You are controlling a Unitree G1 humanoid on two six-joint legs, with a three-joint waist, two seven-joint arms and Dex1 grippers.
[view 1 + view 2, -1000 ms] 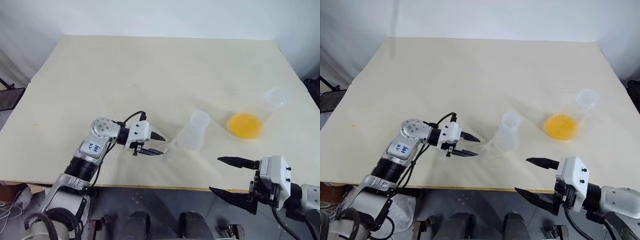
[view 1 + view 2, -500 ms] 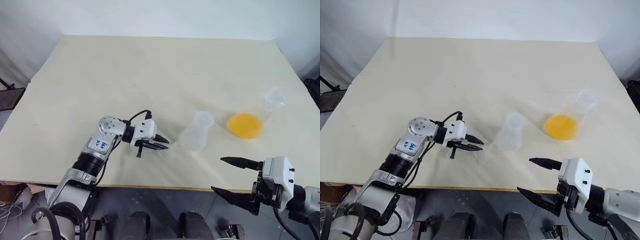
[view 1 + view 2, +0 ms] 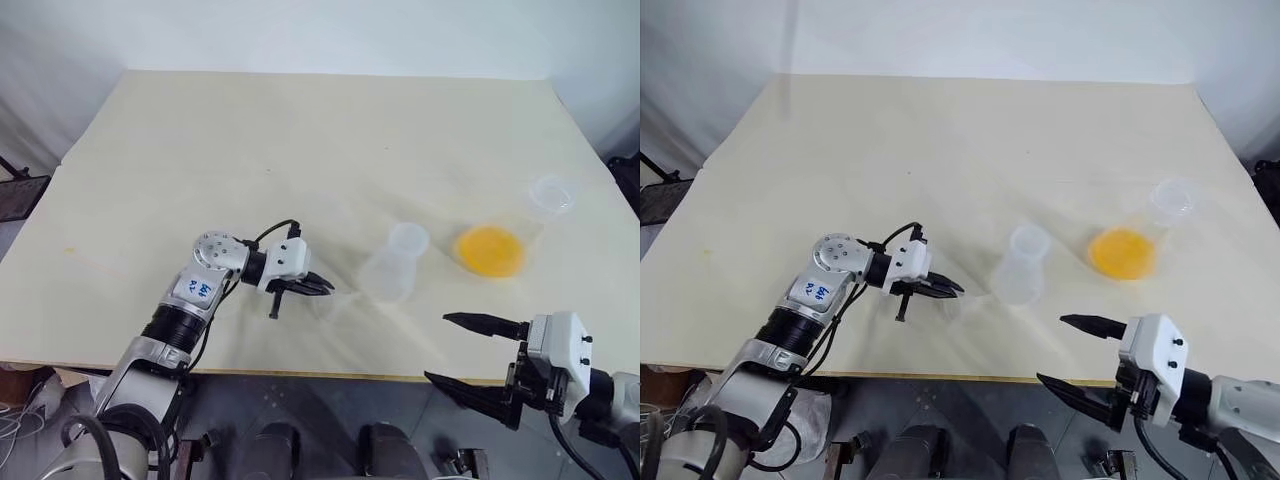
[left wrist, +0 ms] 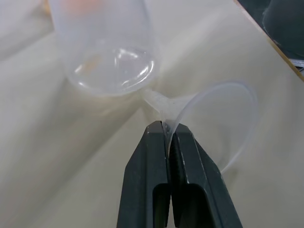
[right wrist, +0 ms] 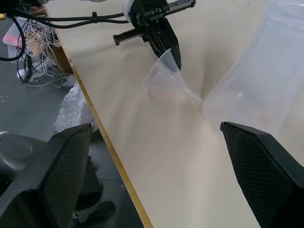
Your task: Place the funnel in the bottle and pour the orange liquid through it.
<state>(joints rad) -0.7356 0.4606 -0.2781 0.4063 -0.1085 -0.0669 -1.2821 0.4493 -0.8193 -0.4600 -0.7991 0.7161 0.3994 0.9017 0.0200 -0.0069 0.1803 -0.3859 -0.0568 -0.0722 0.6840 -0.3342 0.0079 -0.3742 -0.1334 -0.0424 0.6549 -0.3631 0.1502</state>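
Left wrist view has the left gripper (image 4: 167, 132) pinched tight on the funnel (image 4: 216, 121), the fingers (image 4: 151, 161) clamped on the cone's wall near the stem. The funnel lies on its side on the worktop (image 3: 250, 140), its stem tip touching or just beside the base of the bottle (image 3: 393, 265). The bottle stands upright, mouth free. The orange liquid (image 3: 490, 250) sits in a second flask (image 3: 545, 205), apart to the right. The right gripper (image 3: 470, 352) hangs over the worktop's near edge, fingers spread wide, grasping nothing.

The step in hand is lifting the funnel. The grip is on a thin, slick wall, so the lift should probably be slow and straight, clear of the bottle, before the wrist turns the stem down over the mouth. A nudge to the base could shift the light bottle.
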